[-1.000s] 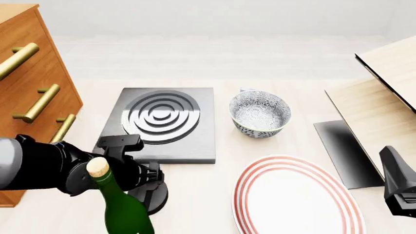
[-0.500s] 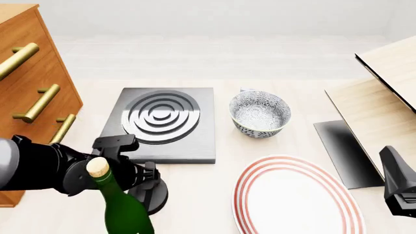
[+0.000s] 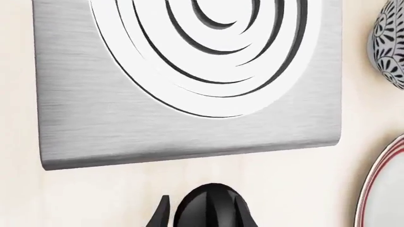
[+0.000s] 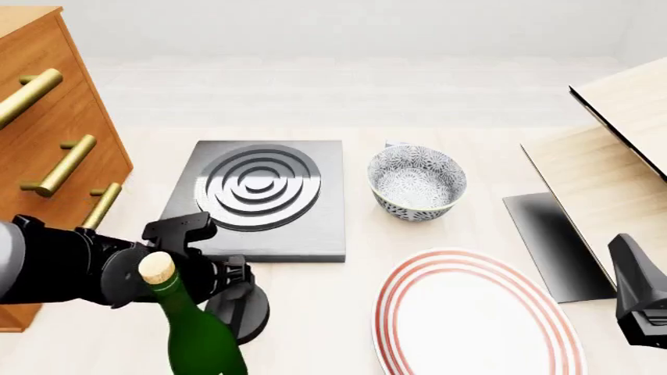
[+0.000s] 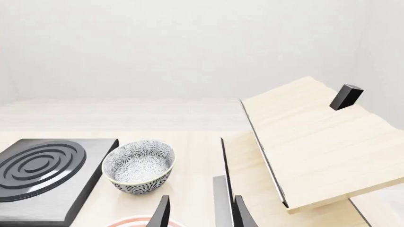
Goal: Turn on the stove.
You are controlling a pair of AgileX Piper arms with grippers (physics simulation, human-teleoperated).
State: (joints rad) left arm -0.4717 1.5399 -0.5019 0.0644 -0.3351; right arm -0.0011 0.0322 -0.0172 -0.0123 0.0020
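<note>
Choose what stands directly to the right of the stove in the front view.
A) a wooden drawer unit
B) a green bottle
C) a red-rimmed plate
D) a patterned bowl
D: the patterned bowl sits on the table just right of the stove, level with its burner rings.

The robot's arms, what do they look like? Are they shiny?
The left arm is chunky, rounded and glossy black, with a pale grey section at the picture's edge. Its gripper has slim, dark, pointed jaws. Only a black, angular piece of the right arm shows. No cables or markings are visible.
</note>
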